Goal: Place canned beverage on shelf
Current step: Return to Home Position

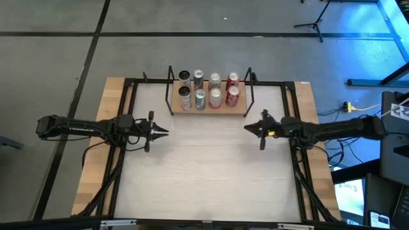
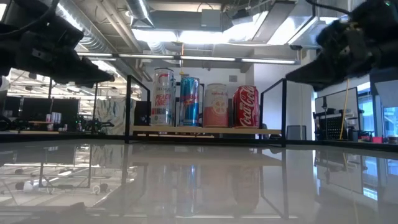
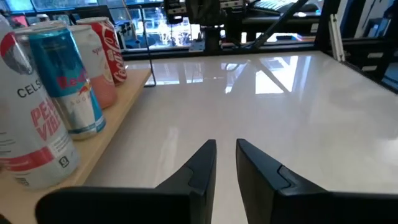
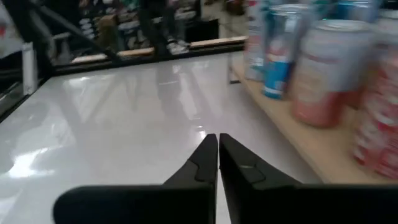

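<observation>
The shelf [image 1: 208, 110], a light-wood board with thin black uprights at both ends, stands at the middle of the table's far edge. Several canned beverages stand upright on it in two rows. The near row holds a white can [image 2: 163, 98], a blue can [image 2: 189, 101], a peach can [image 2: 216, 106] and a red can [image 2: 246, 106]. My left gripper [image 1: 165, 132] hovers above the table, left of the shelf and nearer than it, with only a narrow gap between its fingers [image 3: 226, 152] and nothing in it. My right gripper [image 1: 246, 128] hovers opposite, shut and empty [image 4: 218, 142].
A black metal frame [image 1: 131, 96] runs along the table's left, right and far edges. The white tabletop [image 1: 208, 172] has wooden strips [image 1: 96, 160] outside the frame. Bare tabletop lies between the grippers and toward the near edge. Cables and equipment stand off the table's right side [image 1: 383, 172].
</observation>
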Tool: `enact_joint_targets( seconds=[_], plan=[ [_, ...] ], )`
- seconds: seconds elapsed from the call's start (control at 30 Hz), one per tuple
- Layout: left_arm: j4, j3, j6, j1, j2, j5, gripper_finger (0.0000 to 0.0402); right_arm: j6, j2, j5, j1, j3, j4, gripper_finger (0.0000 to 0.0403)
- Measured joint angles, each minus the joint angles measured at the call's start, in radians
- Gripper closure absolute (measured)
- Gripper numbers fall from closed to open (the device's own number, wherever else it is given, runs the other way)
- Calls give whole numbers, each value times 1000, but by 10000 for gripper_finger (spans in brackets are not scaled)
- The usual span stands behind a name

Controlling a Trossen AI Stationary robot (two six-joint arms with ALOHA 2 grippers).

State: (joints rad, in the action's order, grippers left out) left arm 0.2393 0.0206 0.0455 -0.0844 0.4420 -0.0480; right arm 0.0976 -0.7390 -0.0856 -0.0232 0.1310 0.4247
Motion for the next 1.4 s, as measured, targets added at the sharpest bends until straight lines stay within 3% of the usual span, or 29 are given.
enact_joint_targets(
  seconds=[0.2,0.4,0.57,0.7,1.03,1.23,1.4],
  plan=[
    [-21,-14,2,-7,-44,-33,349,10,240,1,-85,-121,-29,387],
    [-50,-14,-25,-7,-102,-82,349,28,428,-1,-108,-124,-220,386],
    [-79,-13,-26,-7,-171,-54,349,28,570,-1,-109,-124,-380,386],
    [-149,-13,-28,-7,-243,-37,349,34,647,46,-109,-122,-402,386],
    [-218,-12,-39,-7,-417,-8,349,36,692,79,-108,-122,-410,386],
    [-230,-12,-27,-7,-428,82,349,36,692,79,-108,-122,-411,386],
    [-230,-12,59,-7,-423,82,349,36,691,79,-108,-122,-412,386]
  ],
)
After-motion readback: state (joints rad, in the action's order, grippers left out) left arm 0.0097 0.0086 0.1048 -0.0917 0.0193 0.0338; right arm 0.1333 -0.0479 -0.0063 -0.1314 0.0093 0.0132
